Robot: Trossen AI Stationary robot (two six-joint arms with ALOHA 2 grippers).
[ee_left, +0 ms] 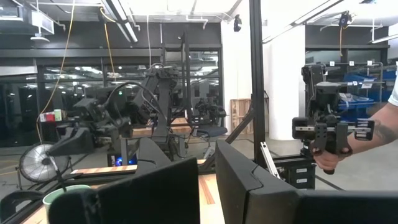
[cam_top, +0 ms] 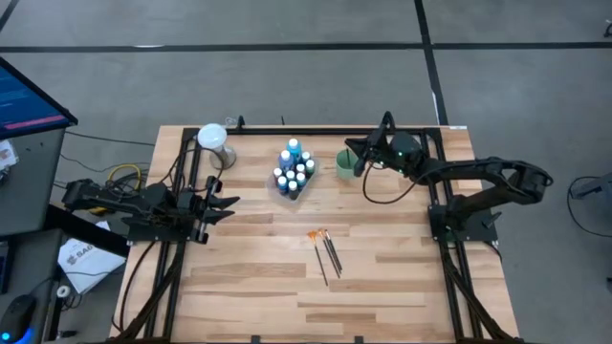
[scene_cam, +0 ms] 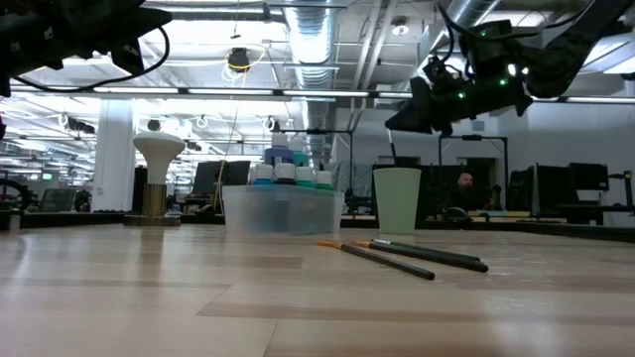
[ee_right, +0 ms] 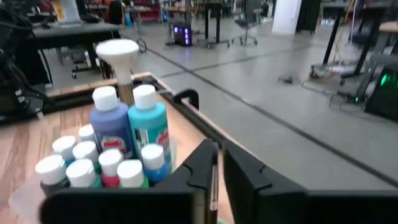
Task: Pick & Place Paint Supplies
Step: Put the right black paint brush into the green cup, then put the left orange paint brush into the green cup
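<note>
I see the bottles (cam_top: 295, 169) sitting in the tray (cam_top: 292, 191) (brushes (cam_top: 326, 250) loose on the table); right gripper (cam_top: 355, 158) nearly pressed together on a thin brush.

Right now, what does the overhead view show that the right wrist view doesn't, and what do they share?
Only the high view shows the three brushes lying loose on the table, the green cup beside the right gripper, and the left gripper waiting at the table's left edge. Only the right wrist view shows the desks farther off across the room. Both show the paint bottles grouped in the clear tray, and the white-topped stand.
</note>
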